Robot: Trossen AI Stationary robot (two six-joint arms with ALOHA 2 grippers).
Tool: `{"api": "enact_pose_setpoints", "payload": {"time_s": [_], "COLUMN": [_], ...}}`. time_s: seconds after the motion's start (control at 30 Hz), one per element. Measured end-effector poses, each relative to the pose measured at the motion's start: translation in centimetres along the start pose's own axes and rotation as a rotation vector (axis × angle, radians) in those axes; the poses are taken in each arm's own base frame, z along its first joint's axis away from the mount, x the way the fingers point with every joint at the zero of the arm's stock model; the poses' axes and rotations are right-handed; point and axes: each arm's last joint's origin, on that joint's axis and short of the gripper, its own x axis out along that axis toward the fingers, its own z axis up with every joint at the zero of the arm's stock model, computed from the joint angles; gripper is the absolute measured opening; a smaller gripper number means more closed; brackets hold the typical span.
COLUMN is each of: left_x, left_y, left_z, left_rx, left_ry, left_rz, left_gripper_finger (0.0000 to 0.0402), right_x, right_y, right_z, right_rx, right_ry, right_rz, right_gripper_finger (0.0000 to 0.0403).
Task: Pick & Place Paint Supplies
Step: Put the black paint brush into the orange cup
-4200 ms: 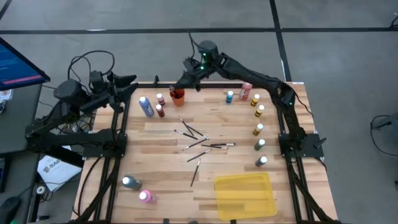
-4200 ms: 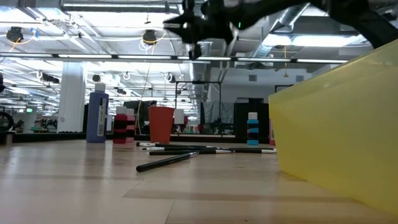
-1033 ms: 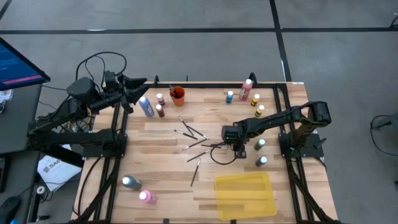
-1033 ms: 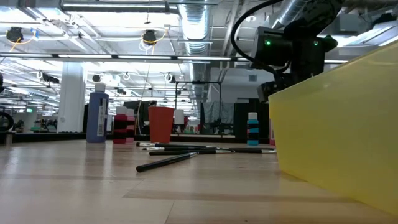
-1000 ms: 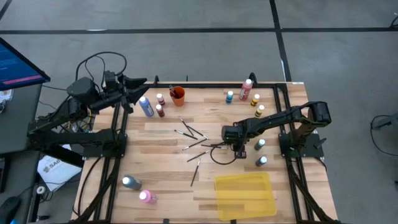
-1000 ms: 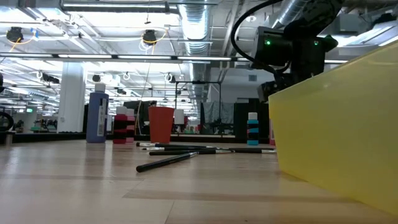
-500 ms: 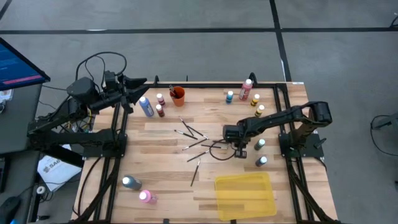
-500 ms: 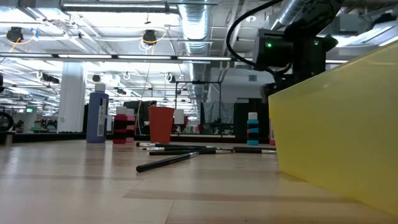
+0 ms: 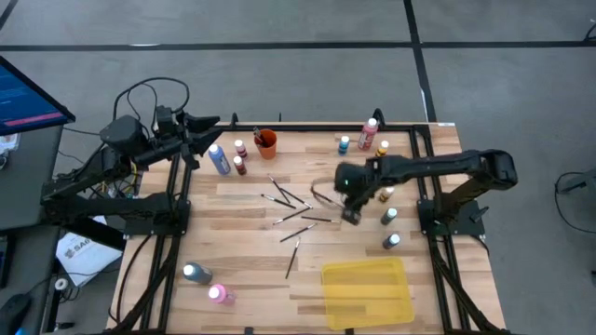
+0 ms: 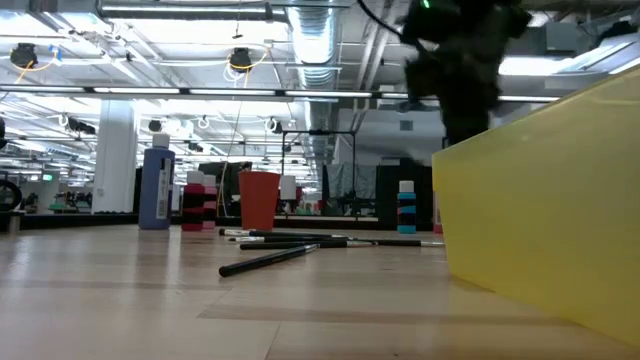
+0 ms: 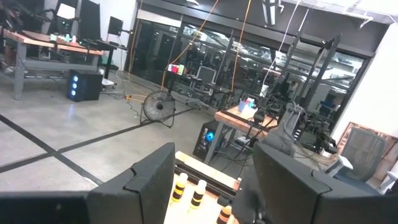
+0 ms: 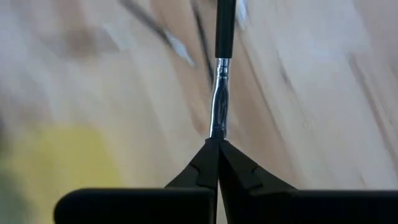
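Note:
My right gripper hangs over the table's middle right, above the loose pile of thin dark paintbrushes, and is shut on one paintbrush. In the low view the right arm stands high above the table. White-capped paint bottles stand upright: a column along the right edge, a blue one and red ones at far left, and two at near left. My left gripper is open, up at the far-left corner. My right gripper pinches the paintbrush between its two shut fingertips, just behind the silver ferrule. The brush lies in line with the fingers and sticks out forward past them, dark handle leading. It looks lifted off the table, whose wood blurs behind it.
A flat yellow tray lies near the table's near-right edge and fills the low view's right side. An orange cup stands at the far edge beside the red bottles. Bare wood lies at near centre, left of the tray.
The right gripper, which was low at the right end of the brush pile, has risen well above the table and shifted a little toward the far edge, carrying one brush up with it. The rest of the pile has stayed put.

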Motion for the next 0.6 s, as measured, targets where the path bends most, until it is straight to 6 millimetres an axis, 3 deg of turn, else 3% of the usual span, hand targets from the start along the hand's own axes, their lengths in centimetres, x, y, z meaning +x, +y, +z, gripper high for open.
{"api": "enact_pose_setpoints", "payload": {"time_s": [0.17, 0.3, 0.6], "left_x": [0.0, 0.0, 0.0], "left_y": [0.0, 0.0, 0.0], "left_z": [0.0, 0.0, 0.1], "left_rx": [-0.009, -0.03, -0.055], "left_ry": [0.0, -0.001, -0.008], "left_rz": [0.0, -0.001, -0.007], "left_gripper_finger": [0.0211, 0.0211, 0.0211], "right_x": [-2.3, -2.3, -2.4], "right_y": [-0.1, -1.7, -1.9], "right_z": [4.6, 6.9, 12.8], "right_rx": [0.246, 0.483, 0.702], "right_ry": [-0.137, -0.06, -0.001], "right_rz": [0.289, 0.43, 0.921], "right_gripper_finger": [0.0, 0.0, 0.0]}}
